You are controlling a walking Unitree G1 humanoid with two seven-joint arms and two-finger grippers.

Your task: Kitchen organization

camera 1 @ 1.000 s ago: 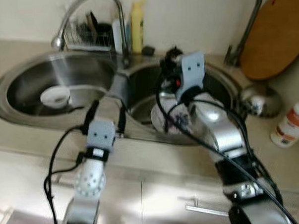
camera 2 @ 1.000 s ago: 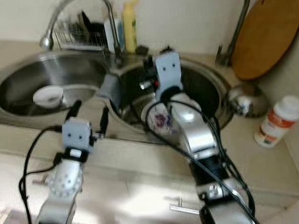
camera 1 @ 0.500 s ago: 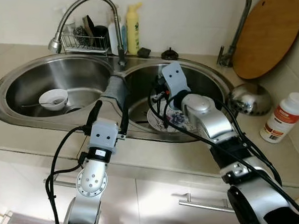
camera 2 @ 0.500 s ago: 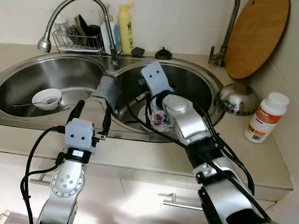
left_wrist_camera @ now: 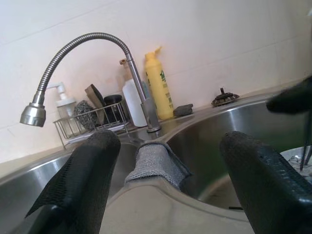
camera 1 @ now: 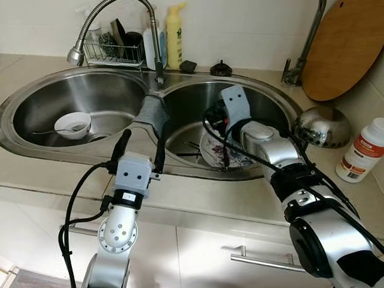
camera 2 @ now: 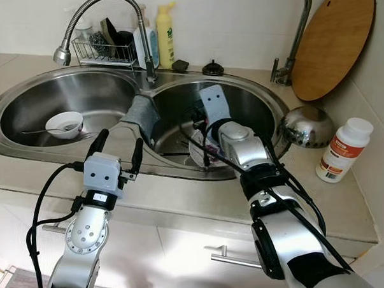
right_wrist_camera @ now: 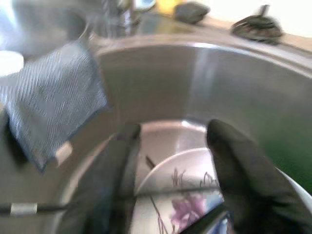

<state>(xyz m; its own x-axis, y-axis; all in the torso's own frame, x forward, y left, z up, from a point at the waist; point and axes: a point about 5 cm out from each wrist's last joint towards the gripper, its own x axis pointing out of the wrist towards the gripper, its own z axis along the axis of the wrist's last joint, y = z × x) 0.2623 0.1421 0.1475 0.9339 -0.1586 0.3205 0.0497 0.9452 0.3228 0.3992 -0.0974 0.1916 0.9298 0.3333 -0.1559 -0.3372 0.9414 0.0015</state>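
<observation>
We have the right gripper spread wide, low in the right sink basin over the floral plate. Risk: fingers skid off the plate's rim or catch the chopsticks. Left gripper wide, empty, near the grey cloth.

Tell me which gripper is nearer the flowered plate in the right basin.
Right. The right gripper hangs open just above the flowered plate inside the basin; the left gripper is open over the front rim by the grey cloth.
</observation>
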